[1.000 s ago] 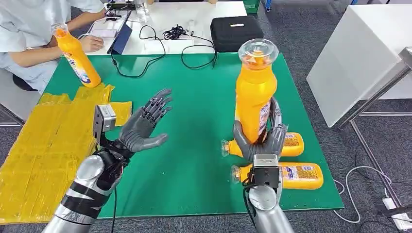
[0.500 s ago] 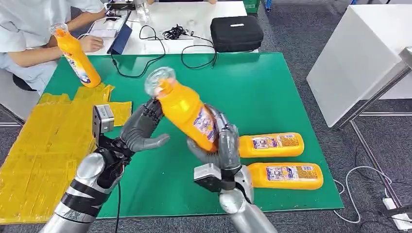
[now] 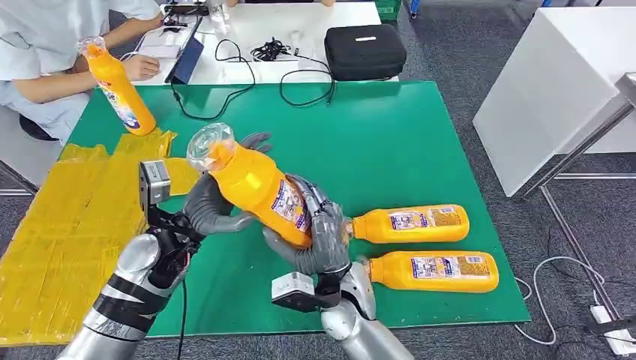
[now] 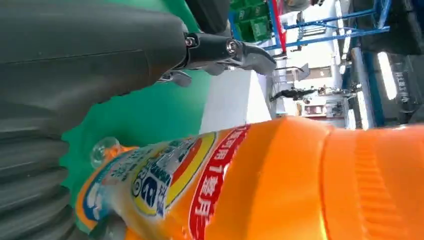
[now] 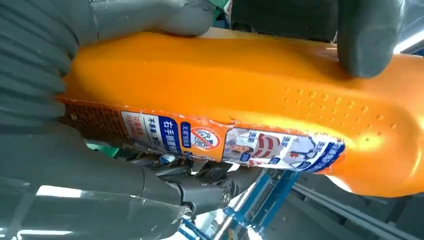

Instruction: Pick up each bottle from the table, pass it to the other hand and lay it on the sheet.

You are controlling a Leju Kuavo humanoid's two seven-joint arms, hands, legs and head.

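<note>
Bottle [image 3: 259, 191] tilted, gripped by right hand [image 3: 315, 236]; left hand [image 3: 214, 202] open, fingers touching it.

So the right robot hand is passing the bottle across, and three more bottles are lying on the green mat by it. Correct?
Not quite: two bottles lie on the green mat, not three, one behind the other, as the head view shows. The right robot hand does hold the tilted bottle out at the left robot hand.
</note>
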